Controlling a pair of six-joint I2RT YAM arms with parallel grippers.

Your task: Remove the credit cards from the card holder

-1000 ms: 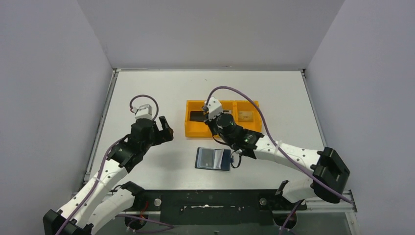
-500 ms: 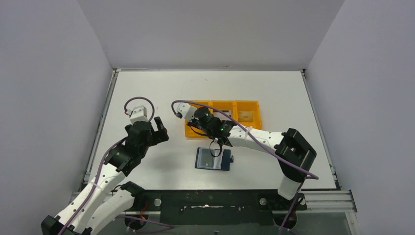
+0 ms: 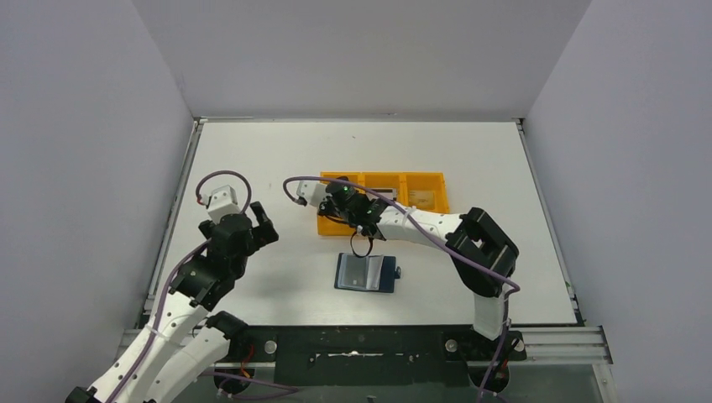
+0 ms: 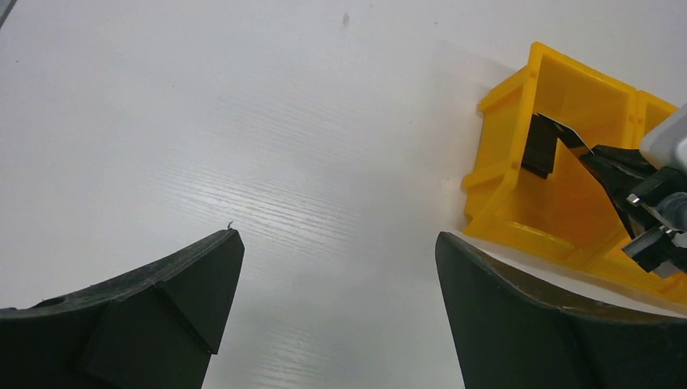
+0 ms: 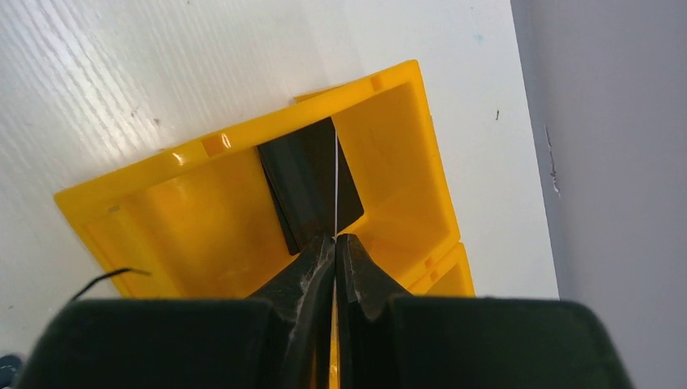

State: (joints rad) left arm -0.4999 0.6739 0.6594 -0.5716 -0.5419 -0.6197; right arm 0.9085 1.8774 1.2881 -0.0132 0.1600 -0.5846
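The white table (image 3: 277,159) carries everything. The right arm reaches across from its base toward the left end of the orange tray (image 3: 386,175), which sits in the middle of the table with three compartments side by side. The left arm stands well off to the left.

The card holder (image 3: 367,272) lies open and flat on the table, just on the near side of the tray, with its small tab on the right edge.

In the tray's left compartment a black card (image 5: 312,182) leans against the wall. A gold-tan card (image 3: 422,198) lies in the right compartment, and something greyish, too small to make out, lies in the middle one.

The right tool (image 5: 334,243) is pressed together, pinching a thin card (image 5: 335,162) that the wrist camera sees edge-on over the left compartment; I cannot tell its colour. The left tool (image 4: 332,243) is spread wide above bare table, holding nothing.
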